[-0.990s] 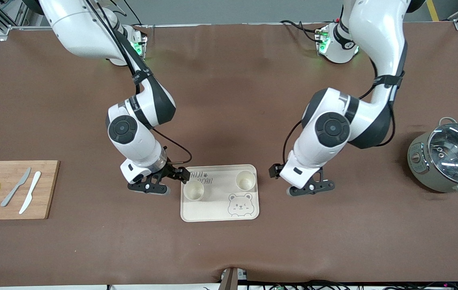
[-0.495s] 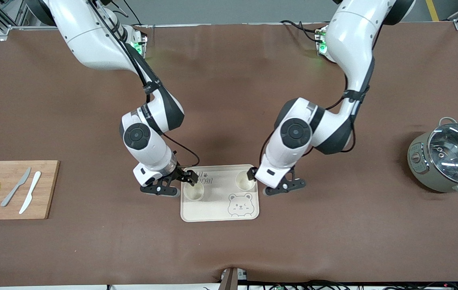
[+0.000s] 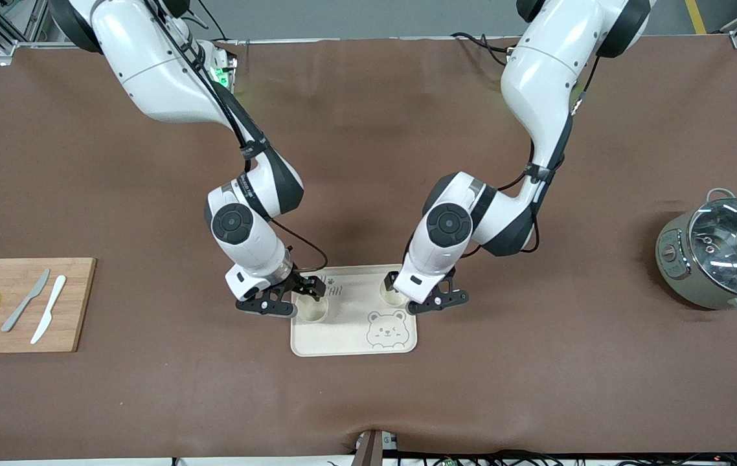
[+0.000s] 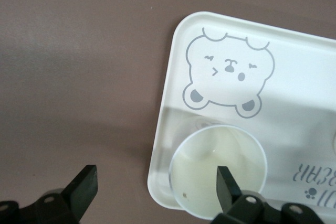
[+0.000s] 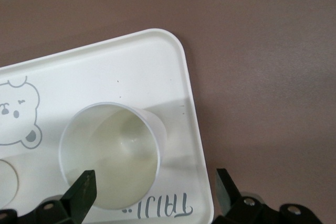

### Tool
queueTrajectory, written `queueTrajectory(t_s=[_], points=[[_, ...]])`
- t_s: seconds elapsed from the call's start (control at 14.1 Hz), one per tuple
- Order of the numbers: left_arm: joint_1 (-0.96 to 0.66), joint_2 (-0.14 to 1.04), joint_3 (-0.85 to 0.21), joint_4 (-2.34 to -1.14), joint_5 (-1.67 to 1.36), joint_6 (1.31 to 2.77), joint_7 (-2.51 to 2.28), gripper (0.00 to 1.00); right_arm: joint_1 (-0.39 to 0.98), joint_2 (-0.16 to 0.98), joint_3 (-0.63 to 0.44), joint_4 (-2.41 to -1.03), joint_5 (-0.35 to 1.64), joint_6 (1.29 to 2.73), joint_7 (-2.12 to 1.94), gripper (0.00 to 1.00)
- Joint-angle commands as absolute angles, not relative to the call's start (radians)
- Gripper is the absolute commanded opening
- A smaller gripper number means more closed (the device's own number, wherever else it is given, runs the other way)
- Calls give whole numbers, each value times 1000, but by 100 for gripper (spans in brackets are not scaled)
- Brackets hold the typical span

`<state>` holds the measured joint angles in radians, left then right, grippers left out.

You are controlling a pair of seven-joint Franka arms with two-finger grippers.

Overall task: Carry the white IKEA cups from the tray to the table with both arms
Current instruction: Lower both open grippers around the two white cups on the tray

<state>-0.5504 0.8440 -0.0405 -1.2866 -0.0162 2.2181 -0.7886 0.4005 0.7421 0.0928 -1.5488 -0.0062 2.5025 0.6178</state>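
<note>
Two cream-white cups stand upright on the bear-print tray (image 3: 342,336). One cup (image 3: 313,310) is at the right arm's end of the tray; the other cup (image 3: 390,298) is at the left arm's end, partly hidden by the left hand. My right gripper (image 3: 287,299) is open and straddles the wall of its cup (image 5: 110,156): one finger over the cup's inside, the other off the tray (image 5: 105,72). My left gripper (image 3: 423,298) is open and straddles its cup (image 4: 218,171) and the tray's (image 4: 294,114) edge the same way. In the wrist views: left gripper (image 4: 156,187), right gripper (image 5: 153,192).
A wooden cutting board (image 3: 19,304) with two lemon slices and two knives lies at the right arm's end of the table. A grey pot with a glass lid (image 3: 721,252) stands at the left arm's end. Brown table surrounds the tray.
Both arms have moved inward from beside the tray. Each open gripper now sits over the outer wall of its cup. The cups and tray have not moved.
</note>
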Motion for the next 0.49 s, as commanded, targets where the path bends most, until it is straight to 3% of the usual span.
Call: queueTrajectory(t_s=[0.0,0.35,0.42], points=[[-566,862,-35,-1278,2,2243,-807,100,414,784,81,-1519,-17,2536,638,100],[-580,881,-34,-1279,11,2255,-810,100,414,795,80,-1519,-24,2549,638,100],[-580,882,-35,-1279,47,2255,-807,94,414,795,80,-1519,-26,2549,638,100]])
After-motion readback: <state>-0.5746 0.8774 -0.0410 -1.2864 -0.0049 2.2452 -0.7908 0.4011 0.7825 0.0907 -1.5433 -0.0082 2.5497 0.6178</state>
